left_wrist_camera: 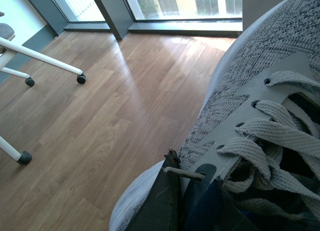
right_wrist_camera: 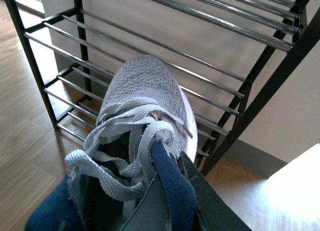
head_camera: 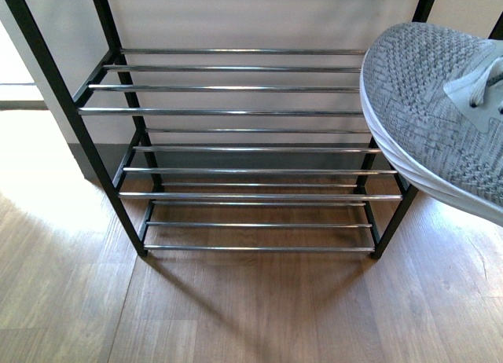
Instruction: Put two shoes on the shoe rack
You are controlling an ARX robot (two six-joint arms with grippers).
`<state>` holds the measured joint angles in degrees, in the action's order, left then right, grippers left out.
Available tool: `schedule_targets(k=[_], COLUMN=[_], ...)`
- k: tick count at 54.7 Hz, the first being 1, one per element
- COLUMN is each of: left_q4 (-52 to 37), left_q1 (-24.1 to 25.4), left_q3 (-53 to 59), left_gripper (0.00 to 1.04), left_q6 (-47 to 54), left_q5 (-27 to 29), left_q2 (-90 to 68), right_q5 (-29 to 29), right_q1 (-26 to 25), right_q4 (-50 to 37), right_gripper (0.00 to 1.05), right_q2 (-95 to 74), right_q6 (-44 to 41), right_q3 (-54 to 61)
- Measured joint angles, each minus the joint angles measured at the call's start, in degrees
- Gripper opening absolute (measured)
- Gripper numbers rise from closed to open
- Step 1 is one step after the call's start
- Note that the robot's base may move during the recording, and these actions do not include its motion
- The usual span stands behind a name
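Right claw (right_wrist_camera: 170, 191) pinched on navy-lined tongue of light grey knit sneaker with thick white sole (right_wrist_camera: 145, 86), aloft, toe toward black-framed shoe rack of shiny chrome rods (head_camera: 236, 171); left claw (left_wrist_camera: 187, 191) clamped on lace-side upper of same grey knit sneaker (left_wrist_camera: 240, 91) over wood floor (left_wrist_camera: 100, 116); likely light, floppy upper, stiff sole; smooth rods, possibly slippery.

This is looking like a home or office room. A shoe rack (head_camera: 236, 111) is standing on plank flooring (head_camera: 259, 308), and daylight is entering through low windows (left_wrist_camera: 175, 3).
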<state>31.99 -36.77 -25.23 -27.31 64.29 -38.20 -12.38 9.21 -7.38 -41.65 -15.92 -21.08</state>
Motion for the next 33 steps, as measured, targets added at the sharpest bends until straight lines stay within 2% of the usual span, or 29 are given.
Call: schedule_targets(k=[33], left_q4=[0.0], left_q1=[0.0], left_q3=[0.0], left_gripper=[0.02], left_q6=[0.0], left_q5=[0.2], left_q2=[0.0], right_q5=[0.5], right_q1=[-0.2], right_q4=[0.0], right_gripper=[0.01], right_q2=[0.0], right_q6=[0.0], right_q3=[0.0])
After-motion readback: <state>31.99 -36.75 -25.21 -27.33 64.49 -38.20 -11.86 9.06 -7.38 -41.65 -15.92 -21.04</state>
